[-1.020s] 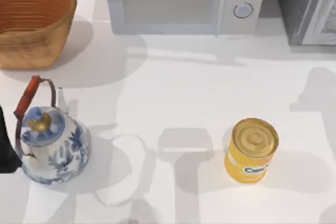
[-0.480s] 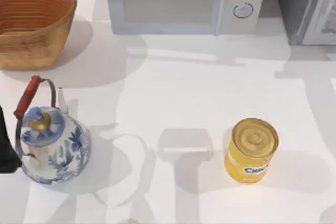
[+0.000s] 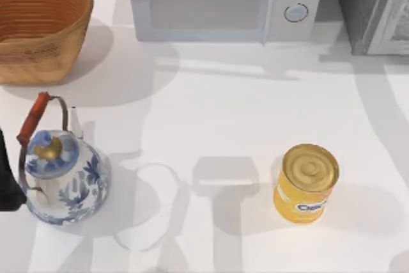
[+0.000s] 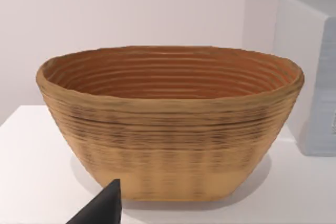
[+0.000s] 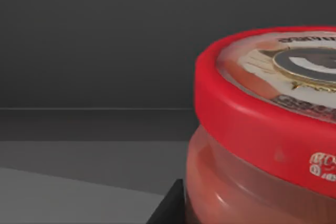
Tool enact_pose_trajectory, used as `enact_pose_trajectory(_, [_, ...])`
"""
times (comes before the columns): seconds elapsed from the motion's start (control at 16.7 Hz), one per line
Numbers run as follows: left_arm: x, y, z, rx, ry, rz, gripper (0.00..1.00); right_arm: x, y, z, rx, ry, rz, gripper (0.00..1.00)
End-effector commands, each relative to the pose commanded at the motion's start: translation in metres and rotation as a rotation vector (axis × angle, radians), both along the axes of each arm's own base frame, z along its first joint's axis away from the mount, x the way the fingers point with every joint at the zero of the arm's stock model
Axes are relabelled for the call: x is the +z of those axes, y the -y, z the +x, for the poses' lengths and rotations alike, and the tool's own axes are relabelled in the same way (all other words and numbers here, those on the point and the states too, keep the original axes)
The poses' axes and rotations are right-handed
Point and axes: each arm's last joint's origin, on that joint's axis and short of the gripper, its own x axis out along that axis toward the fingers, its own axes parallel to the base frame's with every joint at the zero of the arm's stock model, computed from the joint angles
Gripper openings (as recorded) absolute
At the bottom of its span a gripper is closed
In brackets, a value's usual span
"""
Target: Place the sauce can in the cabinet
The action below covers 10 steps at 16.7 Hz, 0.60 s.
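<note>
The sauce can (image 5: 262, 129) looms close in the right wrist view, with a red rim and a silvery pull-tab top. My right gripper is shut on it, and one dark finger (image 5: 169, 207) shows against its side. Behind the can lies a dark grey wall and floor, like the inside of the cabinet. In the top view the cabinet (image 3: 374, 4) stands at the back right corner, dark grey with a pale framed door. My left arm (image 3: 6, 183) rests at the table's left edge, and one black fingertip (image 4: 102, 209) points toward the basket.
A white microwave (image 3: 223, 1) stands at the back centre. A woven basket (image 3: 41, 23) sits at the back left. Near the left edge is a blue-and-white kettle (image 3: 61, 174). A yellow can (image 3: 307, 183) stands front right.
The arm's shadow on the right side of the table has slid toward the back right corner and stretched out. The objects on the table and the left arm have not moved.
</note>
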Motion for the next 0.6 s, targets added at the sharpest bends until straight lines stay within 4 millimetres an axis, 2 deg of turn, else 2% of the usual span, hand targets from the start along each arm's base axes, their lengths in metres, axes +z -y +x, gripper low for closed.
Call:
enact_pose_trajectory(0.3, [0.0,0.0,0.0,0.0,0.0,0.0,1.0,0.015,-0.008,0.022,0.0,-0.009,0.0,0.0])
enact_pose_trajectory(0.6, [0.0,0.0,0.0,0.0,0.0,0.0,1.0,0.015,-0.009,0.023,0.0,-0.01,0.0,0.0])
